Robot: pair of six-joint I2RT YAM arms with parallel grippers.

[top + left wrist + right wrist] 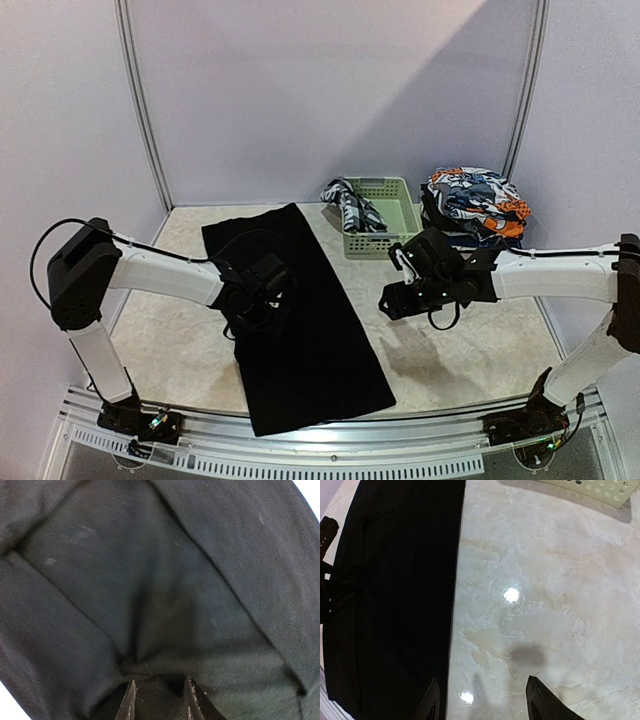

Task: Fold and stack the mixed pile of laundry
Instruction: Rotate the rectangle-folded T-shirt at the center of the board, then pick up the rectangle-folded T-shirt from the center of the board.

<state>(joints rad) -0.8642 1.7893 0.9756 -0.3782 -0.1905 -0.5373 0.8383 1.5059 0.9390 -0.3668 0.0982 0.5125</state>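
1. The black cloth (pixel 300 340) lies flat on the worktop (pixel 460 345), a long strip running from the far left toward the near edge.
2. The left fingers (pixel 262 300) are down on the cloth's middle, near its left edge.
3. In the left wrist view, these fingers (pixel 131 702) stand narrowly apart and press on the cloth (pixel 150 580); creases run out from the tips.
4. The right fingers (pixel 392 298) hover over bare worktop, just right of the cloth.
5. In the right wrist view, they (pixel 434 702) are spread wide, with nothing between them.
6. A checked shirt (pixel 350 205) drapes over the left rim of the basket (pixel 385 250) at the far side.
7. Printed pieces (pixel 475 200) sit piled just right of the basket.
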